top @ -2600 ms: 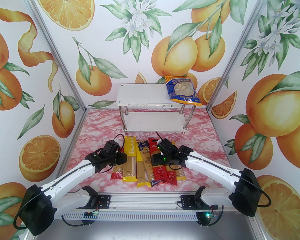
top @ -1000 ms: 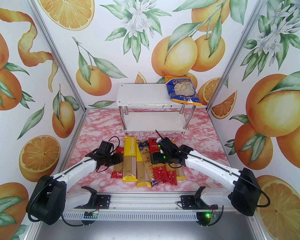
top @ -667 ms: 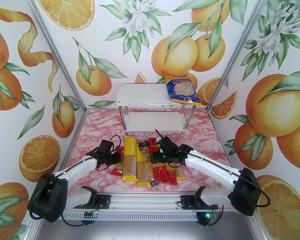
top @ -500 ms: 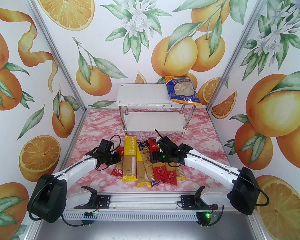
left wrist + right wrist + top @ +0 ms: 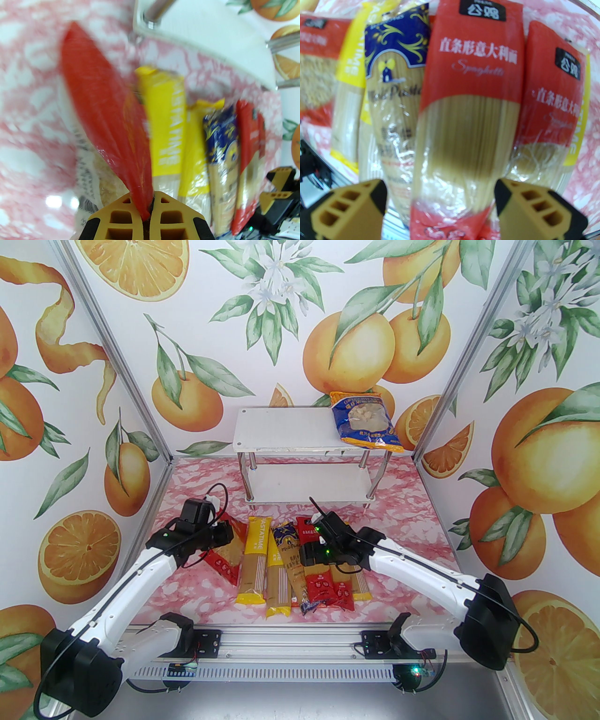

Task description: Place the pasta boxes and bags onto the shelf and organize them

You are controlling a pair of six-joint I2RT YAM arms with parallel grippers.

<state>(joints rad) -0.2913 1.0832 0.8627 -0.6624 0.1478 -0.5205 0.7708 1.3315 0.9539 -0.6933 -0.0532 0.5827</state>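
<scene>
From above, the shelf stands at the far edge of the bench, with the blue bag on the right end of its top board and the lower board bare. The other packs lie in a heap mid-bench, in front of the shelf. The left claw is at the heap's left side on the red bag, which lies slanted against a yellow pack. The right claw sits low over the heap's right half. The left arm runs from the near-left corner up and forward, wrist turned in toward the heap. The right arm sweeps in from the near-right corner, its forearm pointing left. Both wrists work the same heap, so a wide swing by either could knock the other. In the left wrist view the fingers are clenched on a thin red edge of the bag's film. Such a pinch may slip or tear under the weight of the pasta, and the bag could drag its yellow neighbour. The shelf's lower board and a chrome leg stand just ahead and could snag it. Whether the bag is clear of the bench I cannot tell. In the right wrist view the fingers are spread wide astride a red spaghetti pack, grasping nothing. A dark blue pack lies on one side of it and a second red pack on the other. They lie so close that closing here could catch a neighbour's film too.
</scene>
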